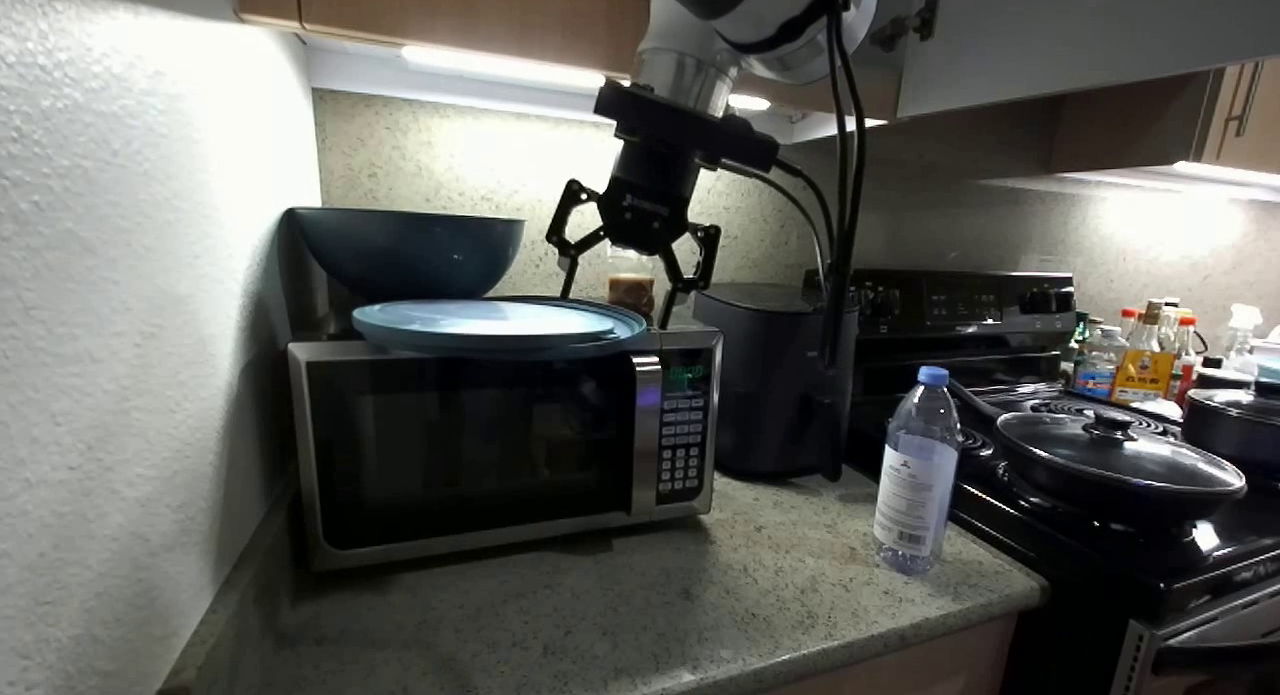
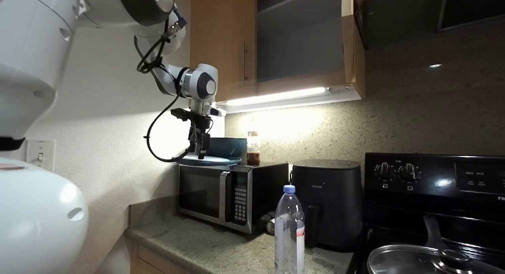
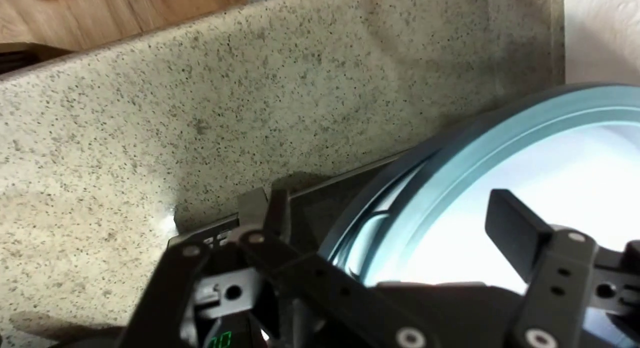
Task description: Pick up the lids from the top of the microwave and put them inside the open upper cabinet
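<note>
Wrist view: jaws spread, one finger (image 3: 517, 233) over the stacked lids (image 3: 560, 172); straight descent could jab and tilt them.

White light pours from a strip lamp (image 2: 276, 96) under the upper cabinet (image 2: 223, 41), bleaching a patch of the speckled backsplash (image 2: 284, 136) in both exterior views. Off to the side, the stove's control panel (image 2: 434, 191) sits in gloom, marked by a small glint. Shadow darkens the wall (image 1: 150, 275) beside the microwave (image 1: 470, 445). In the wrist view, glare whitens the top lid (image 3: 565, 172); the black gripper fingers (image 3: 517, 233) look soft-edged, the speckled countertop (image 3: 300, 97) clearer.
</note>
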Controlling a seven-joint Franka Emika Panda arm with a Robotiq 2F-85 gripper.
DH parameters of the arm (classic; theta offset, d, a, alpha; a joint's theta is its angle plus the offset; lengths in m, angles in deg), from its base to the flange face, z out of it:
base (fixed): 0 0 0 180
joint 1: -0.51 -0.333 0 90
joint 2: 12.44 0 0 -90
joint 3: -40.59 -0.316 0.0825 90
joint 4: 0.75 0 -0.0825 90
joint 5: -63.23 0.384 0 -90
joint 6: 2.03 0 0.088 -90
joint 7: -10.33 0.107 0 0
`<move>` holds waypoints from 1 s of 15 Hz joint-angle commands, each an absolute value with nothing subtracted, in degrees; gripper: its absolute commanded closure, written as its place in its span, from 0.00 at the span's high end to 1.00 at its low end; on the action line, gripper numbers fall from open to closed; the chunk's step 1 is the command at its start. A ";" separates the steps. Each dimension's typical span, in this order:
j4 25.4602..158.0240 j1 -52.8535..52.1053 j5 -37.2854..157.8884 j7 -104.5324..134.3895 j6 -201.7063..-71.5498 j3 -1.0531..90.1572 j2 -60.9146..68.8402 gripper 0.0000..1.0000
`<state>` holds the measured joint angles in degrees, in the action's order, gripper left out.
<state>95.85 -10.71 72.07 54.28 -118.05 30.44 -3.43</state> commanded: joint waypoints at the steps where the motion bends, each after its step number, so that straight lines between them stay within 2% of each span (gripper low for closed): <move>1: 95.59 -11.41 71.88 54.59 -117.80 30.97 -3.23 1.00; 5: 95.59 -11.45 71.87 54.60 -117.80 31.11 -3.18 1.00; 11: 92.68 -11.78 87.24 56.34 -125.36 29.45 1.39 1.00; 15: 91.45 -13.55 83.77 60.78 -121.22 30.50 3.17 1.00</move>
<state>93.16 -12.43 86.31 56.22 -124.01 29.73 1.94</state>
